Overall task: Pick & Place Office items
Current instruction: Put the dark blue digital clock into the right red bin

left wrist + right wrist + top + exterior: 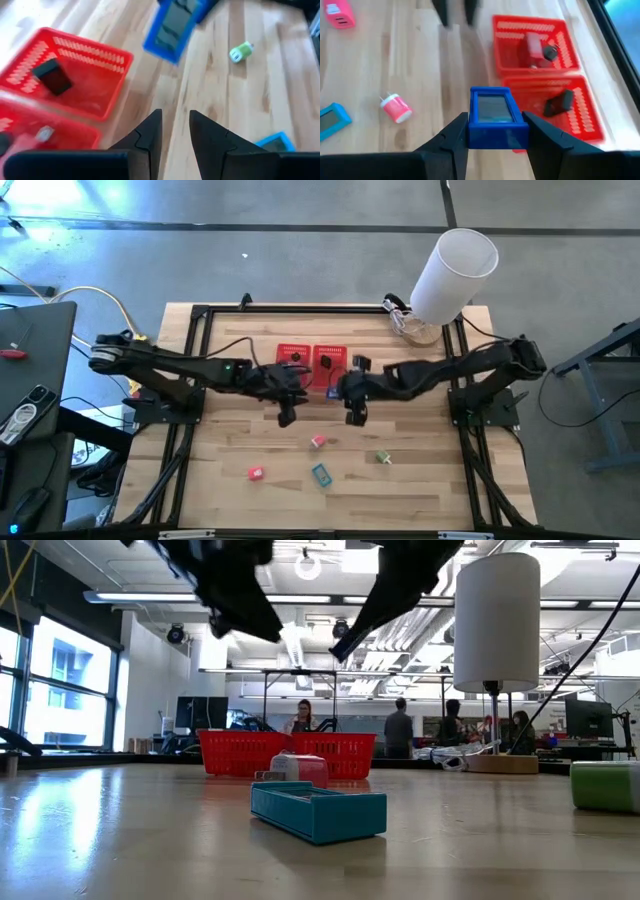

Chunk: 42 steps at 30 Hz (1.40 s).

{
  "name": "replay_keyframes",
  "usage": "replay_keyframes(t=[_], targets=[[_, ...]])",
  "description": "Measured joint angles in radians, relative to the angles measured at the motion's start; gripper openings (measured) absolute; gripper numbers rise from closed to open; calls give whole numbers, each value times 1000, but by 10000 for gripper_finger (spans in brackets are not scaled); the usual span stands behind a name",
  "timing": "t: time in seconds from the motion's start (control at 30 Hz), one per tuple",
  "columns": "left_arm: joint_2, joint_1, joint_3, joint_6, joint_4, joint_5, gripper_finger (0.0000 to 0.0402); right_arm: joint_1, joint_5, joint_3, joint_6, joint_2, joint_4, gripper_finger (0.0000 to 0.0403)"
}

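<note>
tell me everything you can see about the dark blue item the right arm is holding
The dark blue item is a small flat rectangular piece, plastic by its look, with a raised blue frame around a greyish inset panel. The right tool is shut on it, one finger on each side, holding it above the wooden table near the red mesh basket, touching nothing else.

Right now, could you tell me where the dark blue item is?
The dark blue item is clamped in the right gripper, above the table just in front of the red basket.
</note>
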Motion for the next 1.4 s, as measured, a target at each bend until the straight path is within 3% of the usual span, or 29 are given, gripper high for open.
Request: replay_keyframes(t=[0.27, 0.8, 1.4], targets=[[-110, -94, -30, 3, -90, -139, 93, -164, -156, 84, -76, 66, -85, 146], [-142, -125, -132, -57, -75, -149, 93, -255, -128, 341, -241, 394, -356, 146], [-142, -172, -132, -35, -38, -149, 93, -314, -151, 374, -311, 445, -384, 146]])
